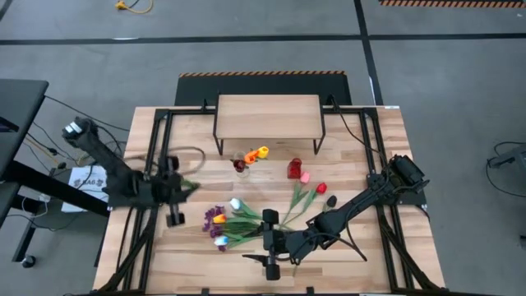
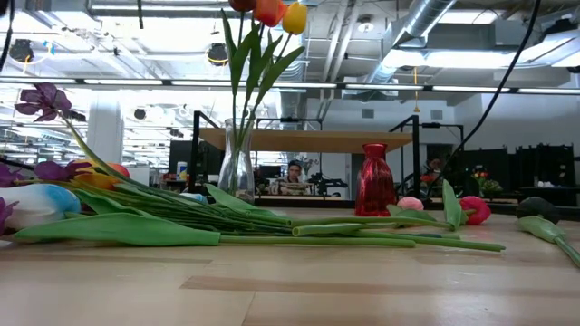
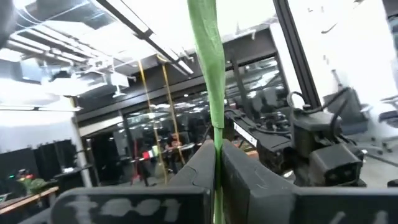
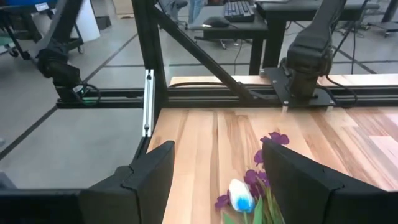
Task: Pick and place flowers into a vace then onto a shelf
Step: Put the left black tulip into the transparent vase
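A clear glass vase (image 1: pixel 246 167) (image 2: pixel 236 167) in front of the shelf (image 1: pixel 267 115) (image 2: pixel 308 139) holds red, orange and yellow tulips. More flowers (image 1: pixel 234 222) (image 2: pixel 172 217) lie in a pile on the table, heads toward the left. My right gripper (image 1: pixel 261 243) (image 4: pixel 217 180) hovers open at the pile's near right side, facing purple sprigs and a white-blue head (image 4: pixel 241 194). My left gripper (image 1: pixel 179 196) (image 3: pixel 217 168), over the table's left part, is shut on a green flower stem (image 3: pixel 211 68) whose head is out of view. My left gripper pinches the green stem (image 3: pixel 217 140) between its two shut fingers. The stem runs on straight past the fingertips, and a short green piece (image 1: pixel 191 184) sticks out toward the vase. In the high view that piece stands clear of the tabletop.
A red vase (image 1: pixel 294 168) (image 2: pixel 374 179) stands right of the glass one. Pink, red and dark tulips (image 1: pixel 316 191) (image 2: pixel 476 210) lie loose at the right. Black frame rails (image 1: pixel 156 164) run along both table sides. Bare wood lies at the near edge (image 2: pixel 290 290).
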Tool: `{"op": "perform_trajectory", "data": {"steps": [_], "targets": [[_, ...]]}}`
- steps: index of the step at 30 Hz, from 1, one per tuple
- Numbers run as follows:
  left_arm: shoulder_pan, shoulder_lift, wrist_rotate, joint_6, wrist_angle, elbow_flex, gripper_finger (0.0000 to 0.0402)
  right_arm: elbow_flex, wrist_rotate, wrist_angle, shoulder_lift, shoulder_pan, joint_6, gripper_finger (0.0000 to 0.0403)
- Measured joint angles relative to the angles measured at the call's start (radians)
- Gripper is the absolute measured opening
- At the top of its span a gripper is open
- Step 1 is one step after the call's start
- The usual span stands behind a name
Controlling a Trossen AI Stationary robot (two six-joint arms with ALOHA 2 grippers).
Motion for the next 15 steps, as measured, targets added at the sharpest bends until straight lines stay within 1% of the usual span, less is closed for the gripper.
{"op": "perform_trajectory", "data": {"steps": [1,3,5,6,8,10,13,15], "targets": [[0.037,-0.063,0.041,-0.037,-0.099,0.002,0.0000,0.000,0.000,0.000,0.000,-0.001,0.000,0.0233],[0.128,-0.184,0.166,-0.118,-0.319,0.012,0.0000,0.000,0.000,0.000,0.000,-0.001,0.000,0.0232],[0.230,-0.283,0.283,-0.197,-0.461,0.029,0.0000,0.000,0.000,-0.001,0.000,-0.001,0.000,0.0232],[0.280,-0.324,0.319,-0.231,-0.509,0.035,0.0000,0.000,0.000,-0.002,0.000,-0.001,0.000,0.0231],[0.373,-0.408,0.383,-0.290,-0.595,0.039,0.0000,0.000,0.000,-0.003,0.000,-0.001,0.000,0.0231],[0.460,-0.465,0.483,-0.349,-0.651,0.040,0.0000,0.000,0.000,-0.003,0.000,-0.001,0.000,0.0230],[0.576,-0.478,0.657,-0.417,-0.691,0.032,0.0000,0.000,0.000,-0.003,0.000,-0.004,-0.001,0.0230],[0.639,-0.456,0.729,-0.453,-0.683,0.027,0.0000,0.000,-0.001,-0.004,0.000,-0.008,-0.001,0.0230]]}}
